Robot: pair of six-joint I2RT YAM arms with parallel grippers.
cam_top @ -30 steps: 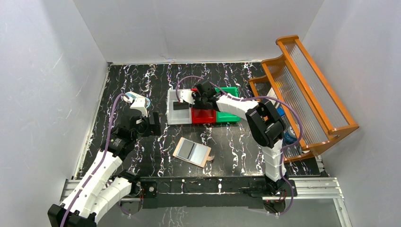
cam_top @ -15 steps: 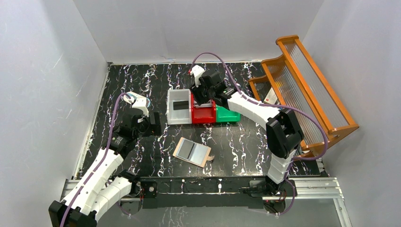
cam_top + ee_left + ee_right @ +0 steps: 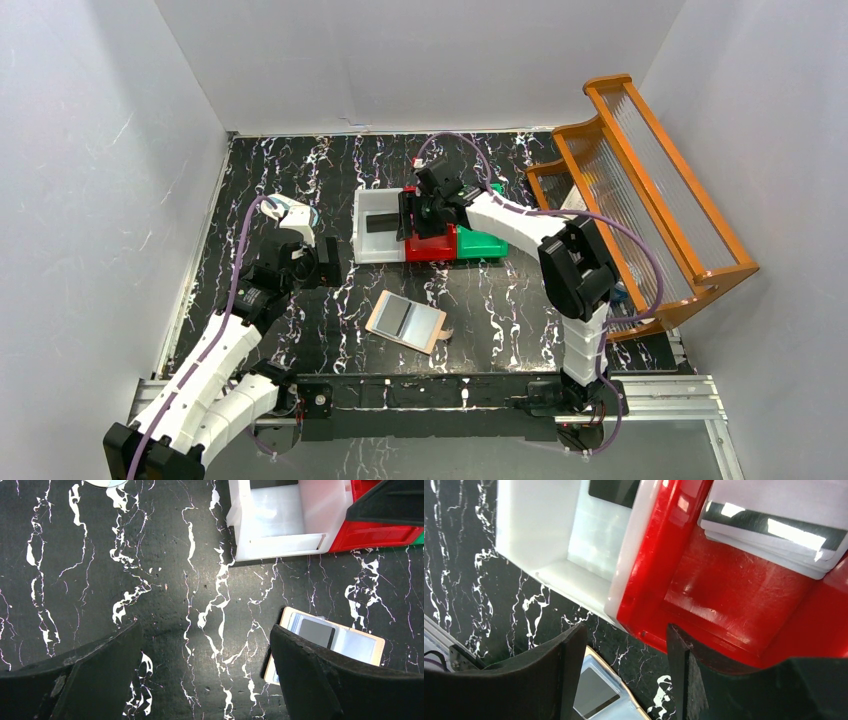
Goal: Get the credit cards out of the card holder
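Note:
The card holder (image 3: 405, 322) lies open on the black marble table, with a dark grey credit card (image 3: 316, 632) in its pale blue pocket; it also shows in the right wrist view as the card holder (image 3: 599, 695). A black credit card (image 3: 382, 223) lies in the white bin (image 3: 372, 252). Silvery credit cards (image 3: 774, 530) are stacked in the red bin (image 3: 724, 600). My right gripper (image 3: 425, 215) hovers over the red bin, open, with nothing between its fingers (image 3: 569, 675). My left gripper (image 3: 207, 675) is wide open and empty above the bare table, just left of the card holder.
A green bin (image 3: 482, 245) adjoins the red one on the right. A tall wooden rack (image 3: 640, 200) with small boxes fills the right side. White walls close in the table on three sides.
My right gripper has turned over the red bin, and its jaws have opened wider. The left arm and the card holder have not moved.

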